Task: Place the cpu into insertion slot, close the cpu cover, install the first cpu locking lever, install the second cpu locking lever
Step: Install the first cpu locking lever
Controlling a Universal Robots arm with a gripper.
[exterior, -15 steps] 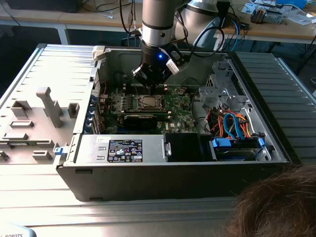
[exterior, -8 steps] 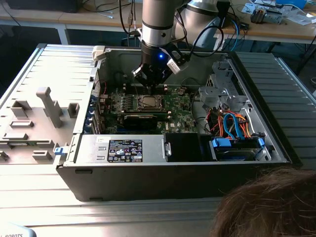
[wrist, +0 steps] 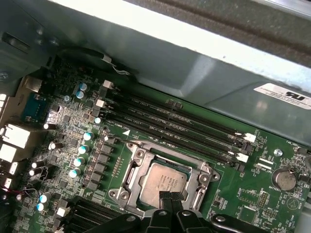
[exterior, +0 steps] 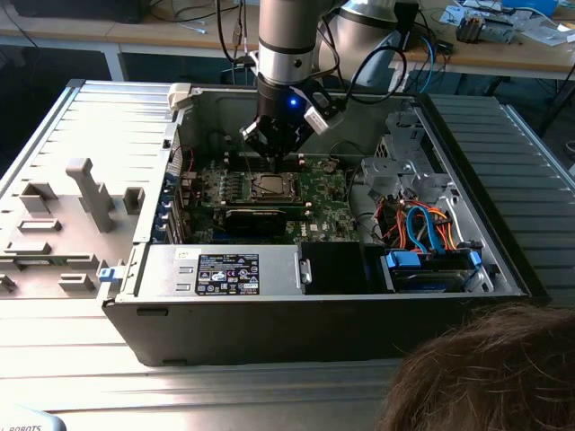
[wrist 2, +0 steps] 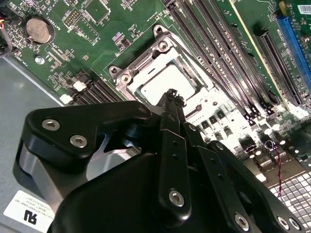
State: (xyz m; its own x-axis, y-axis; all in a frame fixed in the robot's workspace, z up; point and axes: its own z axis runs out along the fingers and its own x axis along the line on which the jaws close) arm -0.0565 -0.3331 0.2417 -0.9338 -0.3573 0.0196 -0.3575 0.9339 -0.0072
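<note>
On ribbed metal table, case with cpu

Even room light outside, shade inside the open computer case.
Pale sheen on the ribbed metal surface; blue glow from a small lamp on the arm's wrist. In the second wrist view, white glare burned over the cpu and the small chips beside it, black gripper dark with dull highlights. In the first wrist view, a washed-out bright band along the case wall.
</note>
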